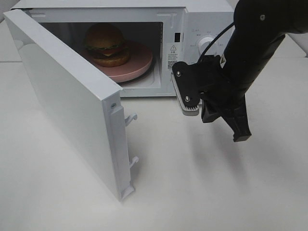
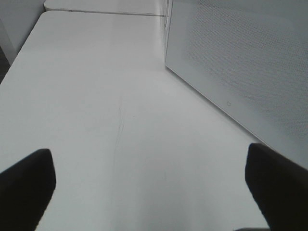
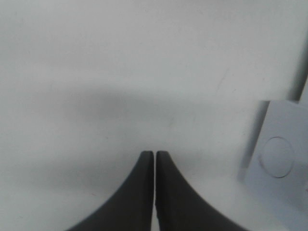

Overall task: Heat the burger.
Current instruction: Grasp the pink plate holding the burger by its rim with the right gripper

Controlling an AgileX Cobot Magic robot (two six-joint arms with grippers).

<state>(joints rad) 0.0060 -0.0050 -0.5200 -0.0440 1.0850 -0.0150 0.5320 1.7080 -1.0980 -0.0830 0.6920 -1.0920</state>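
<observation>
Burger (image 1: 107, 44), glossy bun over lettuce and dark filling, sits on the pink plate (image 1: 140, 65) inside the white microwave (image 1: 204, 14), toward the left of the cavity as I see it from the high camera. The plate lies flat on the oven floor and is wider than the burger all round. The door (image 1: 62, 91) stands swung wide to the left, its edge toward the camera, two white latch hooks (image 1: 131, 118) sticking out of that edge. To the right of the cavity, the control panel shows a round knob (image 1: 208, 42), partly behind my right arm.

The right gripper (image 1: 242, 137) hangs in front of the control panel, outside the oven, its black fingers pointing down over the white table (image 1: 192, 192). In its wrist view the right gripper (image 3: 154, 155) has its two fingertips pressed together with nothing between them.

The left gripper (image 2: 149, 161) is spread wide and empty above the bare tabletop, a dark fingertip at either side of its wrist view. A white, finely dotted panel (image 2: 240, 62) stands on the table near it; I cannot tell which face of the microwave that is.
</observation>
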